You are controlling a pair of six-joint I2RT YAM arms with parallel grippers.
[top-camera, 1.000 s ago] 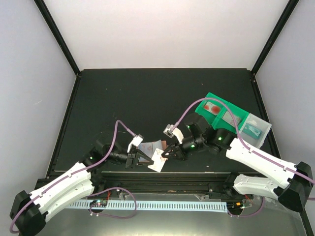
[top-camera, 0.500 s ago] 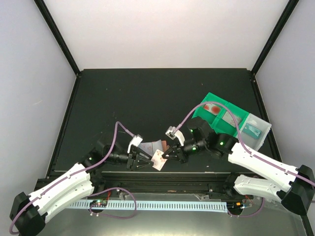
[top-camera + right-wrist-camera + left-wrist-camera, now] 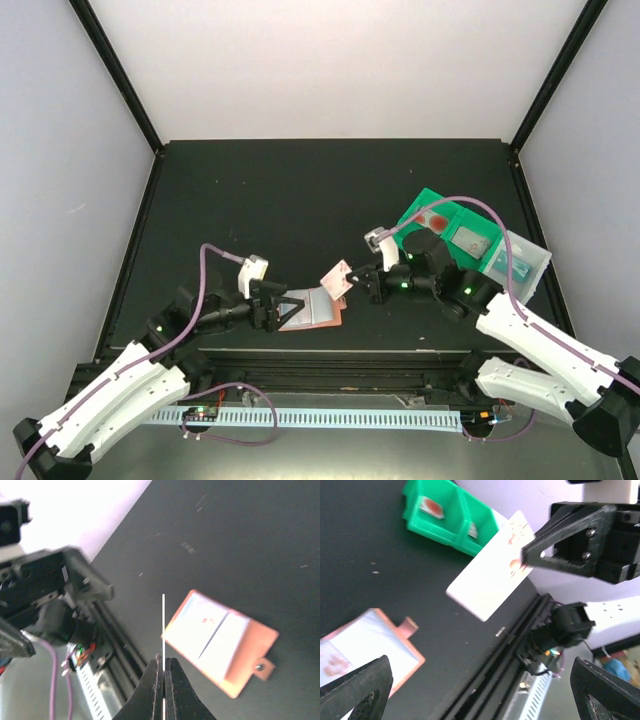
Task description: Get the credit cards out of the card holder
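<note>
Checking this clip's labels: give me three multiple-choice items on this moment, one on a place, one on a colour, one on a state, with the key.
1. Where on the table does the card holder lie?
A far edge; B near edge, by the left gripper; C far left corner.
2. What colour are the opaque bins?
A green; B yellow; C blue.
3. The right gripper is:
A open and empty; B shut on a card; C shut on the card holder.

1 B: it lies open, lining up, just in front of the open left gripper.
2 A: both wrist and top views show green walls.
3 B: the fingers pinch the card, held off the table.
</note>
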